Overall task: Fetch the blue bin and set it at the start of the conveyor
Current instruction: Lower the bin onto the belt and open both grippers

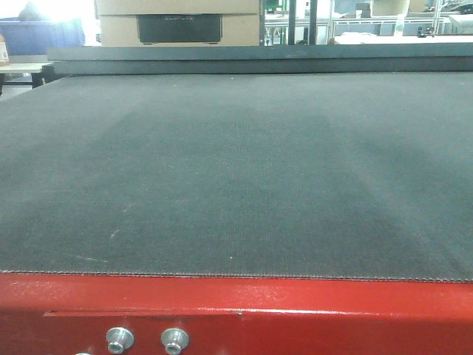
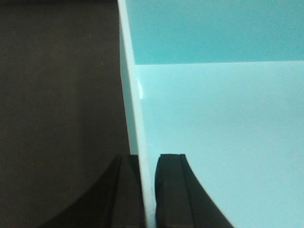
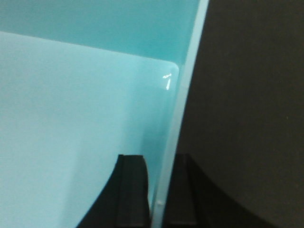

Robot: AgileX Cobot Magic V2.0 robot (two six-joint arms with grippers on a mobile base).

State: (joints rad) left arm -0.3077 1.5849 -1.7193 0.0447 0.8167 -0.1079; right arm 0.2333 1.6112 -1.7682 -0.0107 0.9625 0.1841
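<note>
Grey belt of conveyor start (image 1: 236,170), red frame (image 1: 295,299) in front, cardboard boxes (image 1: 177,18) behind. Blue bin (image 2: 218,142) held by opposite walls: left gripper (image 2: 148,190) and right gripper (image 3: 159,194) each clamped over a wall, one finger inside

The conveyor start (image 1: 236,170) lies open, red frame (image 1: 236,299) near, dark rail (image 1: 259,59) beyond.

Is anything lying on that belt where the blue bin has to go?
Nothing visible. The belt lies bare from the red frame to its far edge. The left gripper and right gripper each pinch a wall of the bin, with nothing between.
</note>
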